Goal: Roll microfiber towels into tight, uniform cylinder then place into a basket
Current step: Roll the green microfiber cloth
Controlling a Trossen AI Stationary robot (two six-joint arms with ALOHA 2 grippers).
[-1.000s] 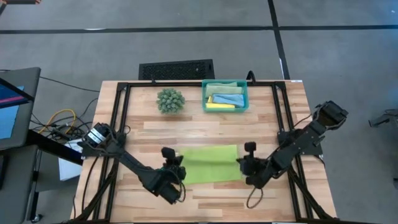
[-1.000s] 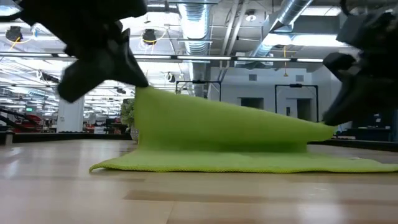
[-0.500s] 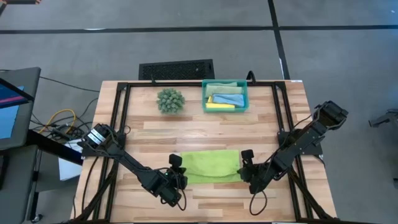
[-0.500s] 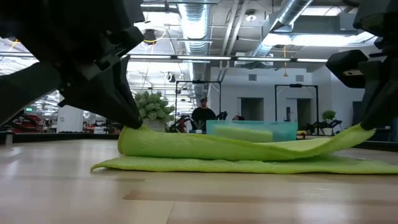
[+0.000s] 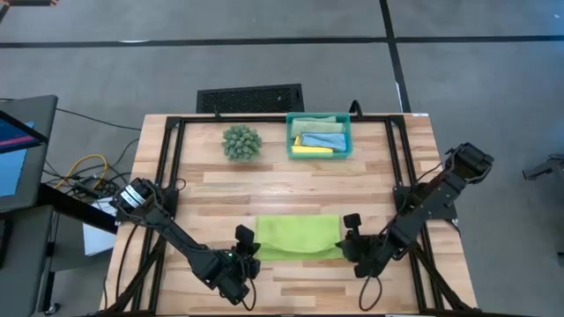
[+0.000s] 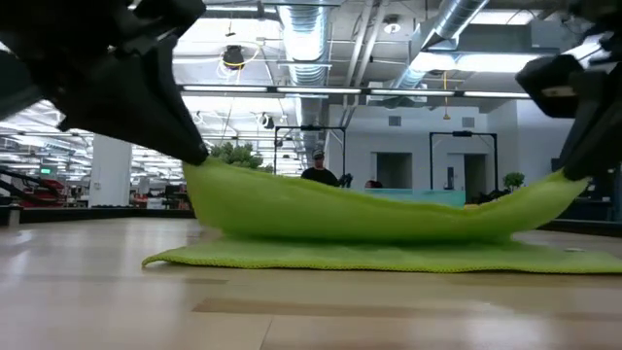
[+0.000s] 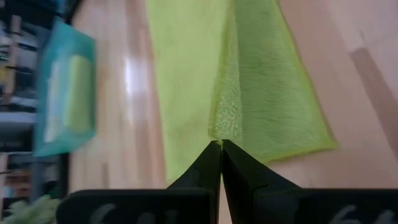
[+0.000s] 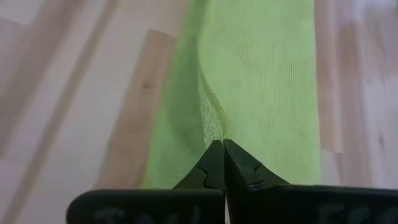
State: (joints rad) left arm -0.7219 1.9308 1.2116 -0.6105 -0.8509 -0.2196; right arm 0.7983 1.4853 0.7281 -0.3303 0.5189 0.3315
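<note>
High view shows the lime green towel (image 5: 298,237) folded over itself near the table's (image 5: 291,189) front edge, narrower front to back than 1 second ago, when it lay spread wider. The left gripper (image 5: 244,249) and right gripper (image 5: 351,238) have drawn back toward the front edge, each pinched shut on a corner of the towel's upper layer. In the low view that layer sags between them. The basket (image 5: 318,136) sits at the back holding 3 towels.

Both grippers now pull nearer the near table edge, folding the lime green towel (image 5: 298,237) over itself into a narrower band.
</note>
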